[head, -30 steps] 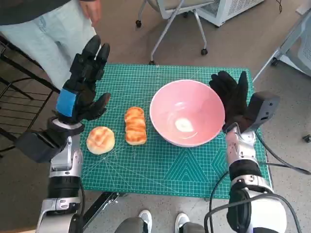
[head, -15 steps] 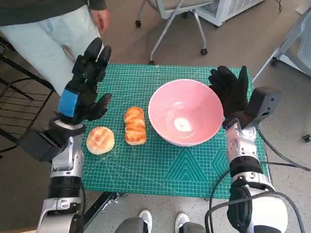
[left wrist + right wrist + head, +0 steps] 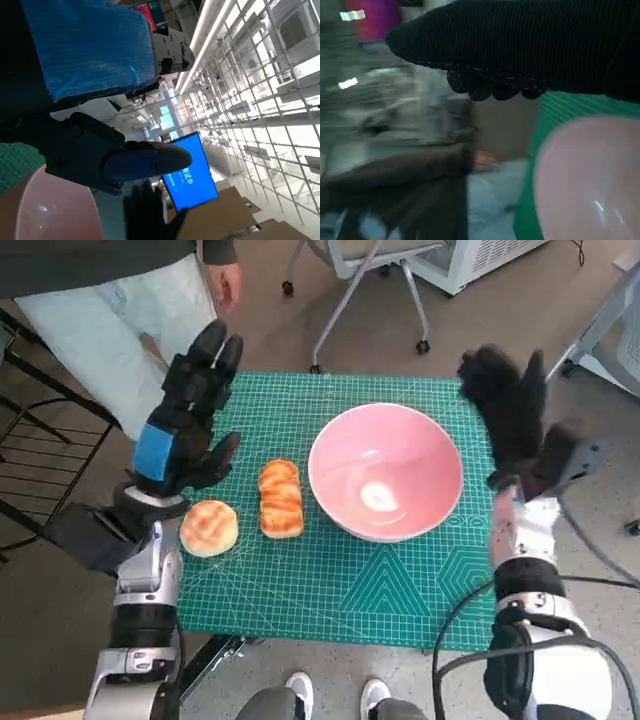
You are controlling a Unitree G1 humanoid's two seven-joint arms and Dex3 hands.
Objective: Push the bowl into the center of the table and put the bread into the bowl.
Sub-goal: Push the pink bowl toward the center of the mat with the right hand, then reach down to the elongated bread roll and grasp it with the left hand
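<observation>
The pink bowl (image 3: 385,472) sits on the green cutting mat (image 3: 340,580), a little right of the middle; part of its rim shows in the left wrist view (image 3: 50,210) and the right wrist view (image 3: 590,185). Left of it lie a long loaf of bread (image 3: 281,499) and a round bun (image 3: 208,528). My left hand (image 3: 190,410) hovers open above the mat's left side, behind the bun. My right hand (image 3: 510,410) is lifted, blurred, fingers spread, just right of the bowl and clear of its rim.
A person in light trousers (image 3: 110,320) stands at the table's far left, one hand hanging near the corner. An office chair base (image 3: 360,300) is behind the table. A black wire rack (image 3: 30,460) stands at the left.
My right hand has drawn off the bowl's right rim, up and to the right. The bowl stays put. My left hand kept its height.
</observation>
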